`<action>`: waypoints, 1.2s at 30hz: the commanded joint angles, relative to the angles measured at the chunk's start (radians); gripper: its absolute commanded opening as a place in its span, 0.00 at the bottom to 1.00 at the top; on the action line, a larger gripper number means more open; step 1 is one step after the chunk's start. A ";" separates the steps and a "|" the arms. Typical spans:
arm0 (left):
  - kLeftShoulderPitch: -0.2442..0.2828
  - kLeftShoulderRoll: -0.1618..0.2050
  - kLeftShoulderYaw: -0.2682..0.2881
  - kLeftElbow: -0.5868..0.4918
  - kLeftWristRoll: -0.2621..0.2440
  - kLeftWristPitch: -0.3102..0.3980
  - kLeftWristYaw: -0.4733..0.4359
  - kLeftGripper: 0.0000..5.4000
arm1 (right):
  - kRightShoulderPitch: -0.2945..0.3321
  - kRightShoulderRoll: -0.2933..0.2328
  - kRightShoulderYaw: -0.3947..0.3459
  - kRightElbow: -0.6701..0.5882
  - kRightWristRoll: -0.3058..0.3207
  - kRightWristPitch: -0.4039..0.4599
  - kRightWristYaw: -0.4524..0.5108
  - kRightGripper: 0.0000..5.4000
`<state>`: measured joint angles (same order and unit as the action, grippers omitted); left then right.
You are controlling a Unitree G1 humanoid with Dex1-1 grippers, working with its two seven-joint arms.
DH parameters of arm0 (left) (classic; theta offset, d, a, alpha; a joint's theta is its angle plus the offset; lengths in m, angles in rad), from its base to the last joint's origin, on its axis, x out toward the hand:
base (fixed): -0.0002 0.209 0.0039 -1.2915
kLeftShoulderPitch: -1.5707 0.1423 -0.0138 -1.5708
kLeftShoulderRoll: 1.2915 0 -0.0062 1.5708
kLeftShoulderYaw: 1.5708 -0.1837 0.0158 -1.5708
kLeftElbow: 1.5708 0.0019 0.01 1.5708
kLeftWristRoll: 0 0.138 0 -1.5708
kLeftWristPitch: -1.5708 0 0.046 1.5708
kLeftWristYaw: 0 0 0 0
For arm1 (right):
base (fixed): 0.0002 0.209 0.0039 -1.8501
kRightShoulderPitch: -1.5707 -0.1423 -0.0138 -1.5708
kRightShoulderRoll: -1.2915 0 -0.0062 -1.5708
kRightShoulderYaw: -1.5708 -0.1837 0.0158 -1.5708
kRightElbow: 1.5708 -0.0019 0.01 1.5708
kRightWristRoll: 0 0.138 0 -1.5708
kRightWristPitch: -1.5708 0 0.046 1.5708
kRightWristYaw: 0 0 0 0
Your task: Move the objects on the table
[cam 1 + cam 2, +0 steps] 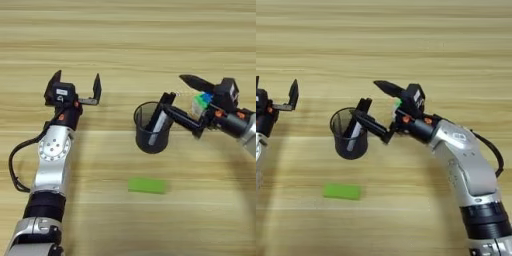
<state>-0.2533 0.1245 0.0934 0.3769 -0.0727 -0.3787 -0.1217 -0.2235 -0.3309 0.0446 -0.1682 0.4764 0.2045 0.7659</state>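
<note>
One dark translucent cup (152,128) with a marker (161,116) inside — both grippers, left (78,85) and right (372,100), spread apart.

The wooden table (125,30) lies under my hands. On it, a dark cup (152,127) stands beside my right gripper (175,90); a green block (146,185) lies nearer me.

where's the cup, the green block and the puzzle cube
cup (150,142), left eye view, on its dark front wall
green block (146,185), left eye view, middle of its flat top
puzzle cube (202,102), left eye view, on its green face beside the right gripper
</note>
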 commanded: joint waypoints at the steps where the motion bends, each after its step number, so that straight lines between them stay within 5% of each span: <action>1: -0.014 0.001 -0.006 0.013 0.015 -0.011 0.001 1.00 | -0.044 0.027 -0.031 0.053 -0.030 0.003 -0.081 1.00; 7: -0.013 0.001 -0.008 0.012 0.017 -0.012 0.003 1.00 | -0.045 0.043 -0.015 0.083 -0.046 0.032 -0.123 1.00; 36: -0.007 -0.003 -0.009 0.002 0.028 -0.016 0.004 1.00 | -0.032 0.072 0.032 0.145 -0.068 0.162 -0.127 0.37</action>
<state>-0.2539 0.1247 0.0910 0.3831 -0.0504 -0.3826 -0.1205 -0.2560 -0.2607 0.0737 -0.0313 0.4159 0.3481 0.6396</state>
